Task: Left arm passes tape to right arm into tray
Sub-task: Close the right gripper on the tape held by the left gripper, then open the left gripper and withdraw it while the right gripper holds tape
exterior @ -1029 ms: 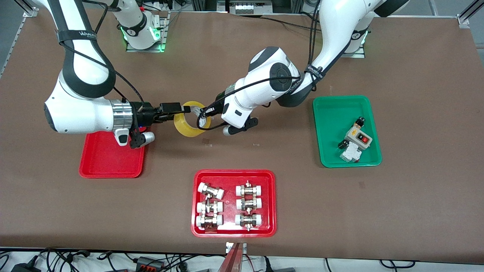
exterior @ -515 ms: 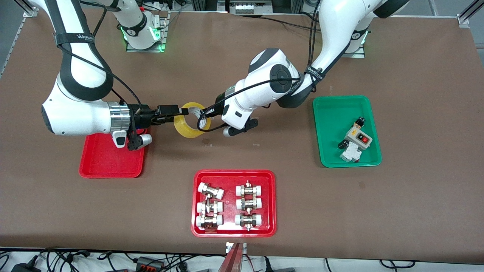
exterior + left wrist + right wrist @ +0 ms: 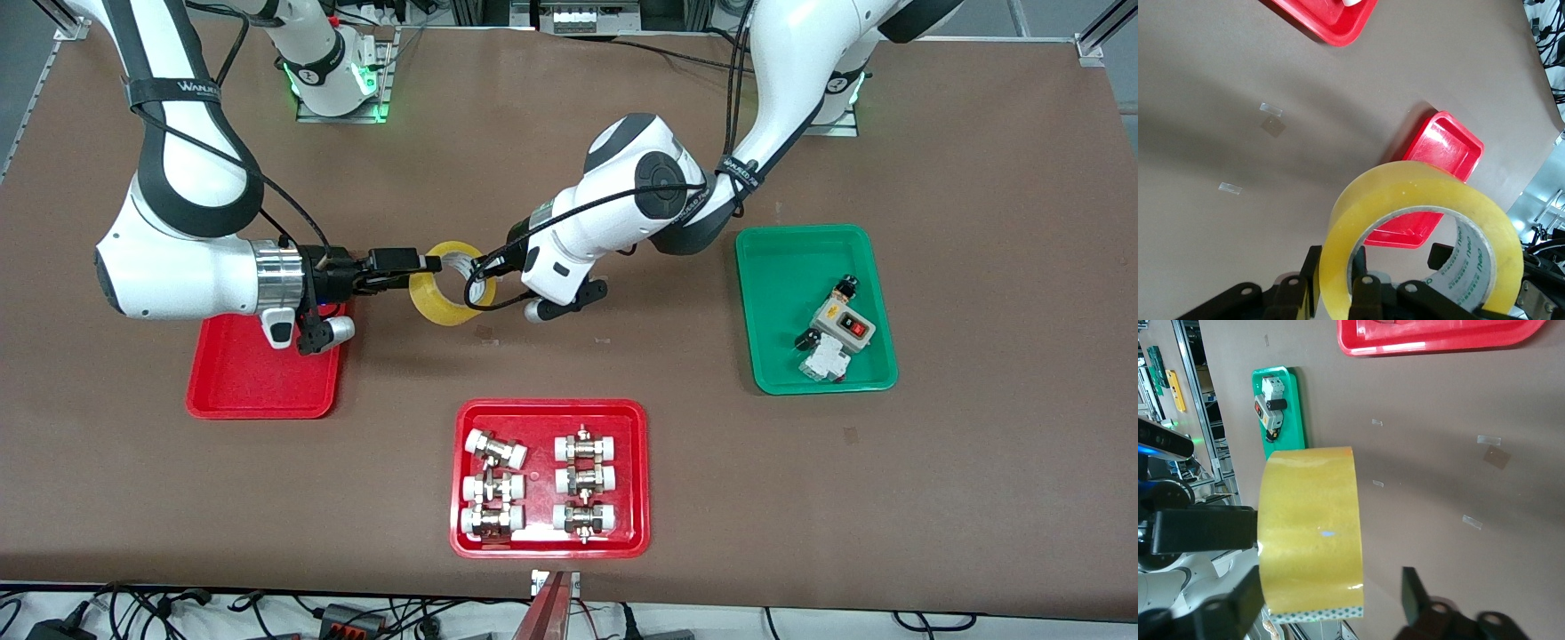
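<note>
**Mid-air, a Roll of Tape Hangs Between Two Grippers**

Currently the handover is at its crux. Toward the right arm's end of the table lies the plain red tray (image 3: pixel 258 378), with nothing in it, and the right arm's wrist hangs over its edge. From there the right gripper (image 3: pixel 425 263) reaches out level to the tape (image 3: pixel 451 283), its two fingers straddling the roll's width, one beside each flat side. In the right wrist view the fingers (image 3: pixel 1415 590) stand apart from the yellow band with a gap showing, so the jaws are partly open and not yet bearing on the roll.

The tape itself is up in the air over bare table, between the red tray and the green tray (image 3: pixel 813 307), and farther from the front camera than the tray of fittings (image 3: pixel 549 478). On its other rim the left gripper (image 3: pixel 480 271) is clamped fully, pinching the wall through the core, as the left wrist view shows.

As a judgement, the roll should be light and stiff enough to take a firm pinch, though its glossy outer face looks slippery. The roll's width, taken by both flat sides, seems the surest hold, well clear of the left gripper's fingers. Releasing before the right jaws bite would risk dropping it.
</note>
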You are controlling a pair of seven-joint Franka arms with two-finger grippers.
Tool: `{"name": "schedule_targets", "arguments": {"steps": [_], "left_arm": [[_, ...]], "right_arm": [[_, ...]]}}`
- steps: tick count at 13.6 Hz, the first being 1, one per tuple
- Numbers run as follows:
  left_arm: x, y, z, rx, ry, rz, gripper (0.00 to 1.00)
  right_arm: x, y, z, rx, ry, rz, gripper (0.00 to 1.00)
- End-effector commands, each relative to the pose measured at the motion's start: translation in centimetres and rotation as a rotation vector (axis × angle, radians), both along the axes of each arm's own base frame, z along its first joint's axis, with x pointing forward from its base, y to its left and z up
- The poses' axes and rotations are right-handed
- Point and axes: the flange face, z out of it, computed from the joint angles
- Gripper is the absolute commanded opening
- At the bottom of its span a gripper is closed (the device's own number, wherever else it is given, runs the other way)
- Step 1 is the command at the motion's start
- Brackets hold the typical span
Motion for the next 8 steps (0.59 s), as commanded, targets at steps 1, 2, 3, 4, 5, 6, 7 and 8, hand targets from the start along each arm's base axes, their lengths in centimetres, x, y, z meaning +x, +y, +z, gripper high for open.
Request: {"name": "schedule_targets", "arguments": {"steps": [1, 2, 3, 4, 5, 6, 7, 8], "left_arm": [[0.55, -0.35, 0.95, -0.026, -0.003, 0.017, 0.0], [0.47, -0.43, 0.95, -0.026, -0.003, 0.015, 0.0], [0.47, -0.43, 0.95, -0.026, -0.001, 0.017, 0.0], [0.45, -0.44, 0.94, -0.027, 0.002, 0.017, 0.0], [0.44, -0.43, 1.04, -0.026, 0.001, 0.018, 0.03], [0.5, -0.34, 1.14, -0.024, -0.002, 0.018, 0.09], [0.49, -0.29, 1.11, -0.02, -0.004, 0.015, 0.3], [0.33, -0.44, 1.02, -0.015, -0.004, 0.011, 0.99]], "right_arm": [[0.13, -0.12, 0.61, 0.023, -0.002, -0.001, 0.57], [0.11, -0.11, 0.6, 0.023, -0.001, 0.0, 0.44], [0.11, -0.11, 0.6, 0.023, 0.0, -0.001, 0.37], [0.09, -0.03, 0.61, 0.023, 0.0, 0.0, 0.37], [0.09, -0.03, 0.61, 0.023, 0.0, 0.0, 0.37], [0.09, -0.03, 0.61, 0.023, 0.0, 0.0, 0.37], [0.08, -0.04, 0.6, 0.023, -0.003, 0.004, 0.37], [0.09, -0.03, 0.61, 0.025, -0.003, 0.003, 0.36]]}}
